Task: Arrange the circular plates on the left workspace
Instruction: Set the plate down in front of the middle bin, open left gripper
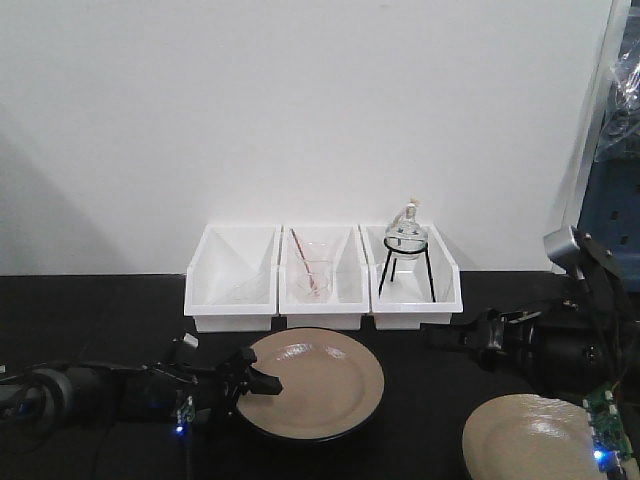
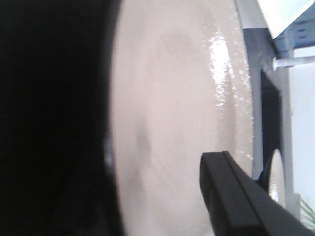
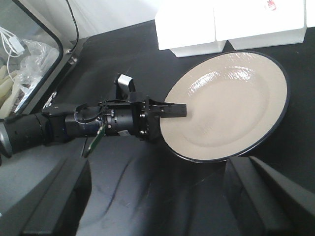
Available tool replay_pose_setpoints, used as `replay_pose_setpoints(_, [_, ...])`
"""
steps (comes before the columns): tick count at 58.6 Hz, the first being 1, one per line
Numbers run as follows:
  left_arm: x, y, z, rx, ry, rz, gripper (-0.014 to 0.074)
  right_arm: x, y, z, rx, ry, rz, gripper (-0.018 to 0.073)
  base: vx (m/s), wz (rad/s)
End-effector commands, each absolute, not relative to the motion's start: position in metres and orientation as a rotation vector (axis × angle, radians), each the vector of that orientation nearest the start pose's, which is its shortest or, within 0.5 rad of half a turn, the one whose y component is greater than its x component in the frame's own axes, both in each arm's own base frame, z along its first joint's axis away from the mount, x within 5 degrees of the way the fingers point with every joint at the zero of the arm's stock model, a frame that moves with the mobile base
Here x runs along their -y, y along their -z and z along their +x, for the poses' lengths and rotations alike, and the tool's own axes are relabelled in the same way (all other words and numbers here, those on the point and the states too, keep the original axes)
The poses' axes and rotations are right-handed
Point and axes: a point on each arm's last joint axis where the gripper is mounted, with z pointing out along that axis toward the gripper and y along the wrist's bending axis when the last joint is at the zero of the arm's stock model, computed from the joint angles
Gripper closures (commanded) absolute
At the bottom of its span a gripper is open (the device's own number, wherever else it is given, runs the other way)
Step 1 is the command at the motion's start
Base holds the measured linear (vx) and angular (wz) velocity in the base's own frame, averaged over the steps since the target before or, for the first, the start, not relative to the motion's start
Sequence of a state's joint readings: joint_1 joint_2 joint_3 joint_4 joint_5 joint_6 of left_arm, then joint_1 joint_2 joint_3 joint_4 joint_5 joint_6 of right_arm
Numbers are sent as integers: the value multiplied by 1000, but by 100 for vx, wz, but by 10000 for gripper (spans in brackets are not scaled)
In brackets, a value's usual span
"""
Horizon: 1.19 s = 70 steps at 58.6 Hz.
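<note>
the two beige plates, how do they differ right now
The round glossy beige plate in front of the white plastic bins has the left hand closed on its left rim; the round beige plate at the front right has no hand on it. The first shows whole in the front view; the second is cut off by the frame edge. Both are shallow and glossy.

My front camera looks slightly down across the black benchtop (image 1: 100, 300) toward the wall (image 1: 300, 120) at 12 o'clock. Left wrist camera: pressed close over the centre plate (image 2: 172, 123). Right wrist camera: higher, facing about 10 o'clock. All three share that plate.
</note>
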<state>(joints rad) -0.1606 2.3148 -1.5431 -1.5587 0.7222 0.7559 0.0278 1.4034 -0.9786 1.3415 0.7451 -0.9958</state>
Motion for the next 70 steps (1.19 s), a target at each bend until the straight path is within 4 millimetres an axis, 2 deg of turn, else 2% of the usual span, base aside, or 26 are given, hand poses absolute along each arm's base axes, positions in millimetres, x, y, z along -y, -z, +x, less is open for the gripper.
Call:
replay_pose_setpoints(1, [126, -163, 470, -2280, 1331, -264, 25, -68, -331, 289, -2015, -934, -202, -34, 0, 0])
replay_pose_setpoints(14, [89, -164, 473, -2277, 1344, -272, 63, -66, -329, 290, -2027, -890, -213, -34, 0, 0])
replay_pose_setpoints(20, [67, -172, 474, -2248, 1351, -314, 134, -65, -329, 291, -2025, -880, -205, -34, 0, 0])
replay_pose_setpoints(26, [50, -190, 474, -2209, 1327, -317, 315, -63, -329, 293, -2020, -849, -180, -34, 0, 0])
replay_pose_setpoints(31, [39, -210, 470, -2179, 1282, -277, 554, -60, -329, 296, -2011, -808, -146, -34, 0, 0])
replay_pose_setpoints(33, [35, -219, 468, -2168, 1256, -245, 606, -59, -329, 297, -2007, -798, -132, -34, 0, 0])
replay_pose_setpoints(40, [29, -251, 457, -2146, 1187, -149, 603, -56, -330, 299, -2003, -794, -57, -29, 0, 0])
replay_pose_setpoints(47, [30, -273, 440, -2174, 1122, -28, 601, -46, -330, 301, -2009, -811, 61, -6, 0, 0])
replay_pose_setpoints(54, [31, -280, 420, -2213, 1081, 34, 600, -12, -334, 306, -2021, -935, 214, 41, 0, 0])
replay_pose_setpoints(61, [40, -275, 395, -2238, 1049, 100, 597, 41, -335, 314, -2018, -1015, 329, 69, 0, 0])
replay_pose_setpoints(70, [56, -256, 355, -2293, 1008, 163, 597, 112, -315, 315, -2008, -1030, 516, 71, 0, 0])
